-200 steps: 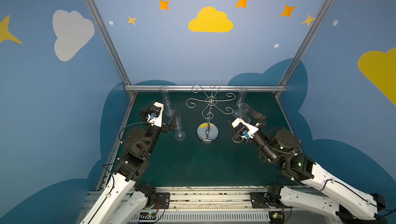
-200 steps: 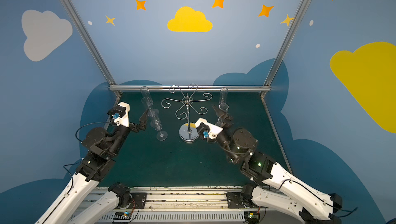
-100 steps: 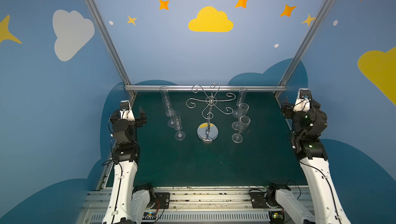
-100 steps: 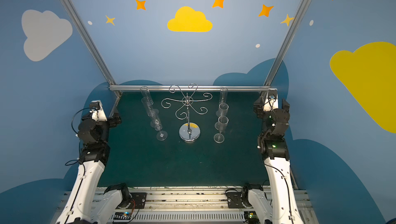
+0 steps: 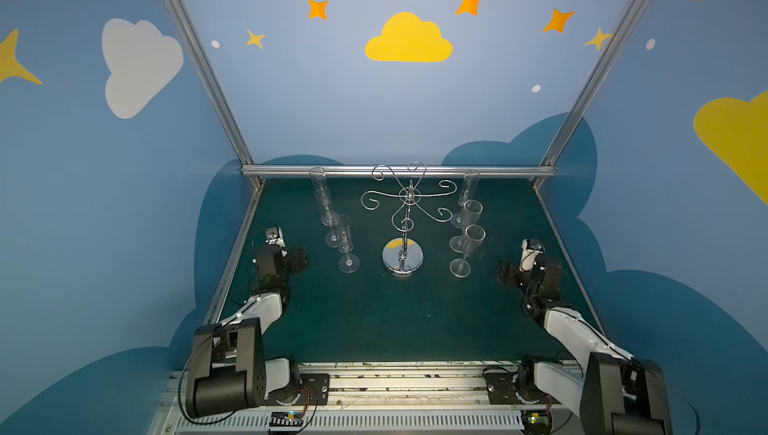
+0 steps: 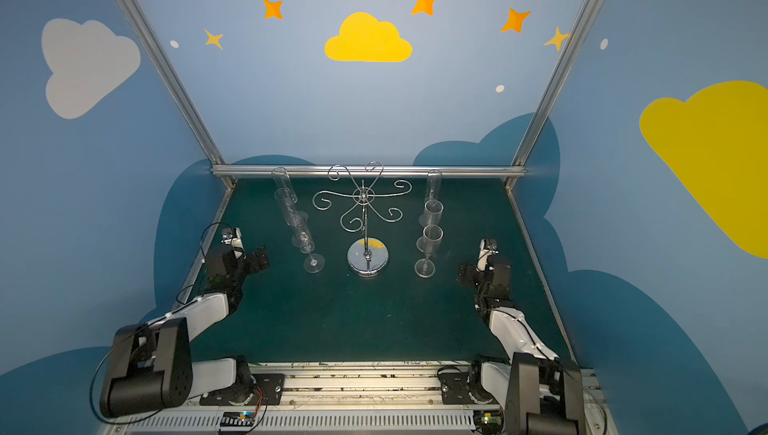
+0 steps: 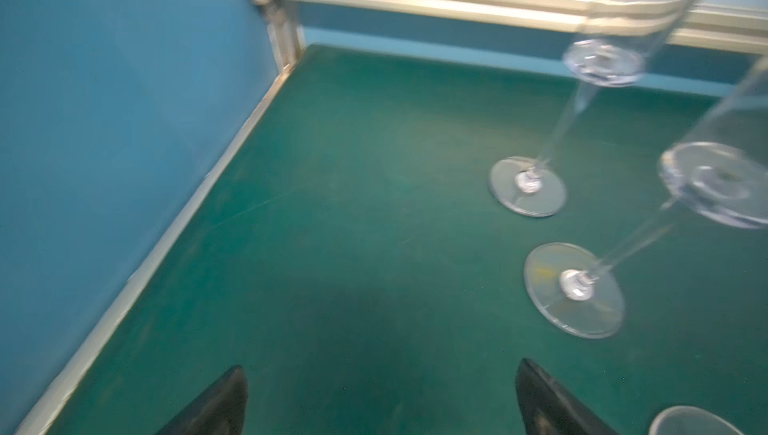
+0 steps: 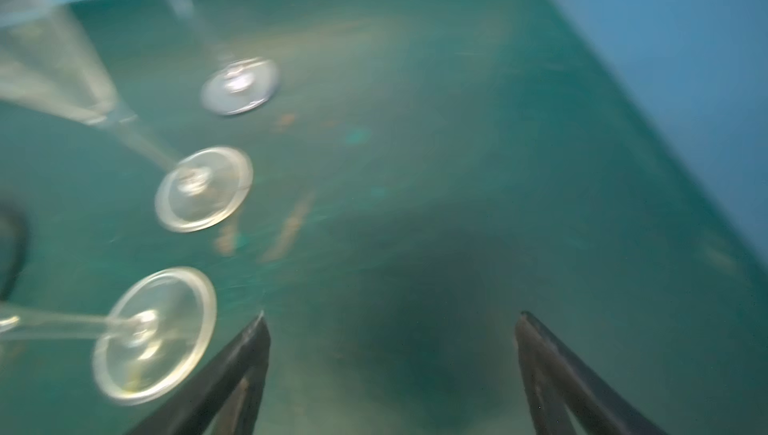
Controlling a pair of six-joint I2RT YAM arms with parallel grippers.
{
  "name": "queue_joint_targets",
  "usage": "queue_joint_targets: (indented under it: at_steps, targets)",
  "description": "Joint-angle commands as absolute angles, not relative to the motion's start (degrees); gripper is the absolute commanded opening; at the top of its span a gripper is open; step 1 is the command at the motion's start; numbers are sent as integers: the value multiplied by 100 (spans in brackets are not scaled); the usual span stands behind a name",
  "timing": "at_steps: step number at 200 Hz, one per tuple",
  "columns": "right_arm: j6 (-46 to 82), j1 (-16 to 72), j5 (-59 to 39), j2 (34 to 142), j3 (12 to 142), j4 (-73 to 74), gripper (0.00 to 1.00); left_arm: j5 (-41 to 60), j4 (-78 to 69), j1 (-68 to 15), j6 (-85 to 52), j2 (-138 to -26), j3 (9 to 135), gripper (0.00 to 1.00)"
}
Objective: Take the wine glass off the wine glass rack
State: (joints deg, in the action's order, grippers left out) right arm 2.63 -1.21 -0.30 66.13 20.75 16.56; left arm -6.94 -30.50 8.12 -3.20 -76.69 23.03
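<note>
The chrome wine glass rack (image 5: pixel 402 260) (image 6: pixel 368 260) stands mid-table, and its curled arms carry nothing. Clear wine glasses stand upright on the green mat, three in a row to its left (image 5: pixel 348 246) (image 6: pixel 312 252) and three to its right (image 5: pixel 467 252) (image 6: pixel 428 250). My left gripper (image 5: pixel 300 262) (image 7: pixel 382 366) is open and empty, low by the left wall, with glass feet (image 7: pixel 573 287) ahead of it. On the other side my right gripper (image 5: pixel 505 275) (image 8: pixel 392 315) is also open and empty. The nearest glass foot (image 8: pixel 153 331) lies just beside one of its fingers.
Blue walls and an aluminium frame rail (image 5: pixel 399 171) close the mat (image 5: pixel 395 320) at the back and sides. Both arm bases sit on the front rail (image 5: pixel 395 383). Both wrist views are motion-blurred.
Both arms have pulled back from the glasses near the rack and now sit folded low at the table's sides. Glasses and rack have not moved.
</note>
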Motion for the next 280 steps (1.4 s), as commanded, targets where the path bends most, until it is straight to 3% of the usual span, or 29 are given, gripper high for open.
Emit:
queue_joint_targets:
  at_steps: [1,43,67,149,191,219,280]
  targets:
    - [488,167,433,6986,2558,2044,91,-698,-3488,662,-115,-7788,2355,99]
    - [326,238,756,8330,2316,4061,91,-722,-3666,586,-31,-7678,2200,99]
    - [803,249,985,8263,2980,2480,91,-641,-3547,528,65,-7725,2291,99]
    - [773,252,976,8274,2923,2646,91,-153,-3498,510,-292,-7588,2234,99]
    - [773,250,971,8278,2929,2644,91,154,-4254,320,-239,-8706,2491,99]
    - [773,246,976,8277,2927,2646,91,-164,-4933,160,-142,-8920,2246,99]
    - [773,247,976,8266,2918,2646,91,-180,-4713,161,-189,-8854,2294,99]
